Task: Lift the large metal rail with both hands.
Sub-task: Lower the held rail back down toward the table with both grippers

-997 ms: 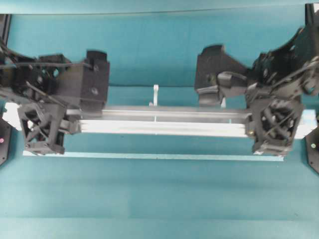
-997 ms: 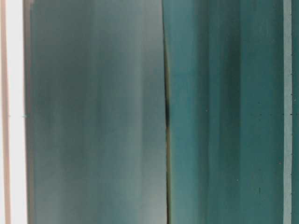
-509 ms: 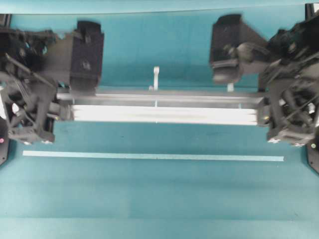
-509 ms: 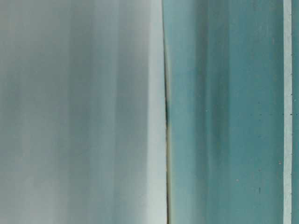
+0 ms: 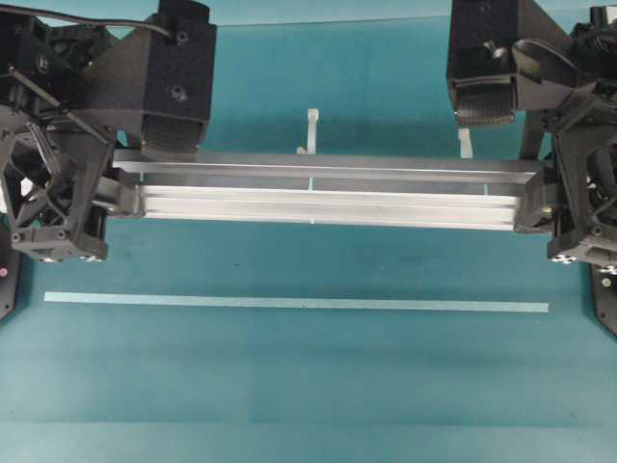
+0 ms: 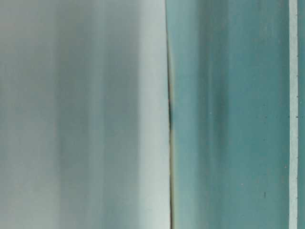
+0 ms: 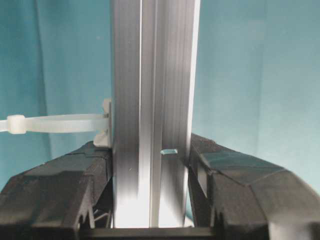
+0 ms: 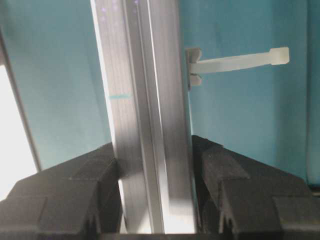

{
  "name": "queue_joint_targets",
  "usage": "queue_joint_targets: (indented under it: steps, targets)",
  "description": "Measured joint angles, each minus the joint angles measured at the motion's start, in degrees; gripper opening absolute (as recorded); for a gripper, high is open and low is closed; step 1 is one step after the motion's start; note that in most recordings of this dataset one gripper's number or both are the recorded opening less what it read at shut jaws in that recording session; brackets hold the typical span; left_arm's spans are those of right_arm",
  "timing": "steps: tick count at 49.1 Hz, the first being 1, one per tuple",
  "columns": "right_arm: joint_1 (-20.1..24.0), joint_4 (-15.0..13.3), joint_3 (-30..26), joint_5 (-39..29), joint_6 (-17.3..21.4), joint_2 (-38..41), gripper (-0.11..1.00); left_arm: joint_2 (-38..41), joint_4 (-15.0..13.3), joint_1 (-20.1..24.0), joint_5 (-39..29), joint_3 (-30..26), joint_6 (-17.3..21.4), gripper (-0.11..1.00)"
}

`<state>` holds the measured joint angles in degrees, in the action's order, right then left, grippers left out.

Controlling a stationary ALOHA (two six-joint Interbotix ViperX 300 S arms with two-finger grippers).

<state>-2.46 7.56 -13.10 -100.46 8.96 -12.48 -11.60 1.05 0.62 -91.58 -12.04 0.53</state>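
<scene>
Two grips are on – the left gripper [image 7: 152,200] pinches one end of the large metal rail [image 5: 328,196], fingers [image 7: 65,190] pressed against both side faces at the bottom of the left wrist view; the right gripper [image 8: 155,200] does the same at the other end, bottom of the right wrist view. White tabs [image 7: 55,123] stick out sideways from one edge, clear of the pads.

Overhead: rail runs level across the middle of the frame, one gripper at the left edge, one at the right. Thin pale strip [image 5: 289,303] lies on the teal table [image 5: 308,386] lower in frame, apart from the rail. Table-level view is a blur of grey and teal, can't read anything from it.

Step in hand looks like the lift itself – rail appears off the table, though I can't confirm the gap from above. Next move calls for both arms rising at matched rates, rail kept level so neither end twists or slips in the jaws
</scene>
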Motion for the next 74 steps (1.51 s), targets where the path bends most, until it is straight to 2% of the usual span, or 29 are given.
queue_joint_targets:
  steps: [7,13,22,31,41,54,64,74]
  targets:
    - [0.0,-0.2,0.0,0.0,0.0,0.0,0.40,0.0,0.0,0.1,-0.1,0.0,0.4,0.37]
    - [0.0,-1.0,2.2,0.3,0.0,-0.4,0.40,0.3,0.0,0.2,0.0,0.0,0.6,0.37]
    - [0.0,-2.1,9.1,4.0,0.0,-0.7,0.40,0.4,0.1,1.1,1.4,6.4,0.9,0.37]
    - [0.1,-2.1,20.4,13.1,-0.1,-1.5,0.40,0.4,0.2,1.1,9.7,16.3,0.6,0.37]
    - [0.1,-2.5,29.4,22.7,-0.2,-3.9,0.40,-1.4,0.1,1.1,21.8,27.2,0.7,0.37]
    - [0.1,-4.0,41.0,34.6,-0.4,-4.5,0.40,-1.8,0.3,1.2,32.2,37.1,0.7,0.37]
    - [0.3,-5.2,46.7,41.8,-0.4,-4.0,0.40,-1.7,0.5,1.2,39.1,43.4,0.3,0.37]
    - [0.3,-6.2,49.5,46.1,-0.7,-2.2,0.40,0.0,0.5,1.1,45.4,46.8,0.0,0.37]
